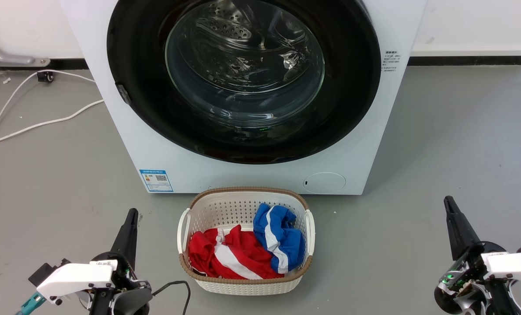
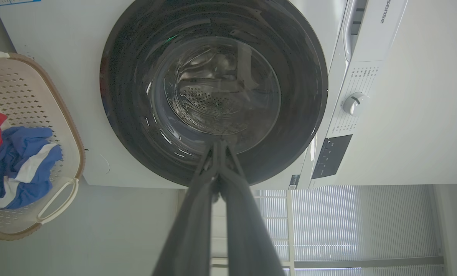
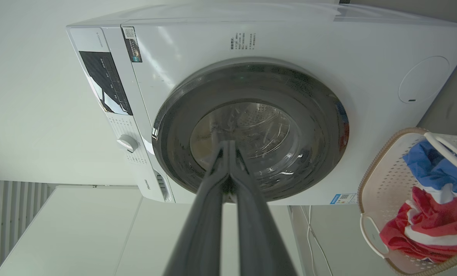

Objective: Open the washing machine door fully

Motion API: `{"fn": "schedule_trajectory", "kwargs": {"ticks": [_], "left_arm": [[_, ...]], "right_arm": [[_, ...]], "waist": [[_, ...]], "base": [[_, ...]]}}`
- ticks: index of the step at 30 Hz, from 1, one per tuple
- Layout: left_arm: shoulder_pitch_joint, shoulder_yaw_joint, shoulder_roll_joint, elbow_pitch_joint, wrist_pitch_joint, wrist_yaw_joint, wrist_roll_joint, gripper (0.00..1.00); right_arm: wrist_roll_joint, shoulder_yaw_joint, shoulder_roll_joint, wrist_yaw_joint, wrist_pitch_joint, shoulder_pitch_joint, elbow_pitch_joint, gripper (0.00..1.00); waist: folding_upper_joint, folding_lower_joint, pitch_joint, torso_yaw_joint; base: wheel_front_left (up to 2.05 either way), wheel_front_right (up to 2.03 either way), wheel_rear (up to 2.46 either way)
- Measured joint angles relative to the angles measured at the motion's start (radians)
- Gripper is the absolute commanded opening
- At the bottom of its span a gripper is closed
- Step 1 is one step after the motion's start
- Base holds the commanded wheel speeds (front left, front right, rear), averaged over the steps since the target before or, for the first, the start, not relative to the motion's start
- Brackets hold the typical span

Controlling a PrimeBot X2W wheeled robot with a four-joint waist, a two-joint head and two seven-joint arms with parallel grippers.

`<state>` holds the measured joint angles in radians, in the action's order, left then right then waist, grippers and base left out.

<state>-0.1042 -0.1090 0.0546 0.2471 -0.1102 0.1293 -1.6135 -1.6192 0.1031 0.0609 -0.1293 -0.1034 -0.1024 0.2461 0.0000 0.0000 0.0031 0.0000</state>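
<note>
The white washing machine (image 1: 260, 175) stands straight ahead on the grey floor. Its door (image 1: 138, 87), a big glossy black disc with a clear glass bowl in the middle, lies flat against the front, shut. The same door (image 2: 136, 76) shows rotated in the left wrist view, and the door (image 3: 320, 111) again in the right wrist view. My left gripper (image 1: 132, 213) rests low at the left, fingers together, well short of the machine. My right gripper (image 1: 448, 201) sits low at the right, fingers together too. In each wrist view the left gripper (image 2: 219, 142) and right gripper (image 3: 228, 142) hold nothing.
A white laundry basket (image 1: 247, 194) holding red and blue-white clothes stands on the floor right before the machine, between my arms. White cables (image 1: 37, 124) trail over the floor at the left. A blue sticker (image 1: 156, 180) and a round cap (image 1: 324, 182) mark the machine's lower front.
</note>
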Motion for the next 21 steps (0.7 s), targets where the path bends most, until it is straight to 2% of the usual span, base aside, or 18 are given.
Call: {"fn": "schedule_trajectory", "kwargs": {"ticks": [21], "left_arm": [[0.000,-0.001,-0.001,0.000,0.000,0.000,0.000,0.00]], "right_arm": [[0.001,0.003,-0.002,0.000,-0.003,0.000,0.000,0.00]], "waist": [[0.0000,0.0000,0.000,0.000]], "base": [[0.00,0.00,0.00]]}}
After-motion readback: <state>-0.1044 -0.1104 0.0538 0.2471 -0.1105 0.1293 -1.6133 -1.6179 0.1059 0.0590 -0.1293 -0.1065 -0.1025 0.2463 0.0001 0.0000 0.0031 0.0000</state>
